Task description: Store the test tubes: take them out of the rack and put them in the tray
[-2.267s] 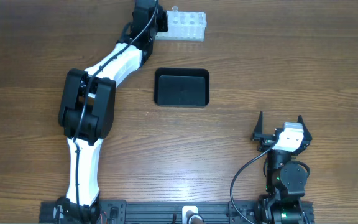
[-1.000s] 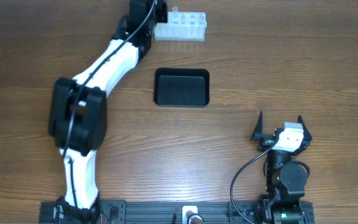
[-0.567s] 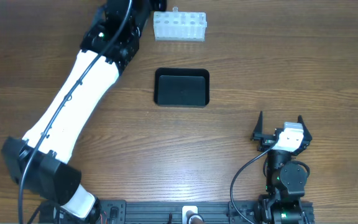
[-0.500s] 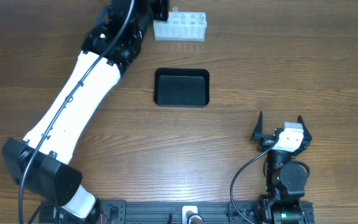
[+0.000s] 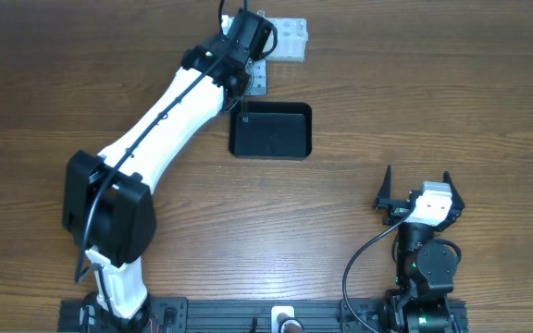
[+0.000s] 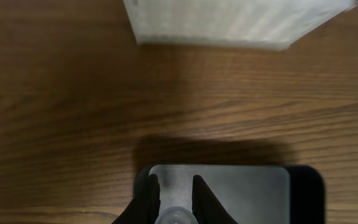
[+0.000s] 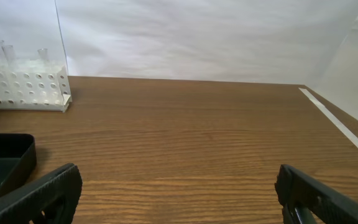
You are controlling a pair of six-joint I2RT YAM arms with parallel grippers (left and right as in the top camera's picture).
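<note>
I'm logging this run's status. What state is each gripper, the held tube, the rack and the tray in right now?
Left gripper: shut on the test tube, over the tray.
Test tube: out of the rack, held upright.
Rack: standing upright, with other tubes in it.
Tray: no tube lying in it yet.
Right gripper: open, holding nothing.
</note>
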